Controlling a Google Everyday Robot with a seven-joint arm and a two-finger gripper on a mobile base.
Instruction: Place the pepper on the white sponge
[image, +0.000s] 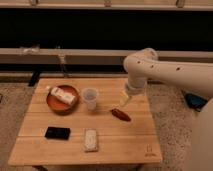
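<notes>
One pepper (121, 115) lies on the wooden desk (130, 142), right of centre and well apart from the one white sponge (90, 140) near the front edge. One hand (124, 101) hangs well above the pepper's upper end, at the tip of the white arm (170, 70) reaching in from the right. It is not gripping the pepper, but whether it stands wide, I cannot tell. One clear cup (90, 97) stands beside one round reddish plate (57, 106) bearing one white bottle (63, 95). One black flat rectangle (57, 133) lies left of the sponge.
</notes>
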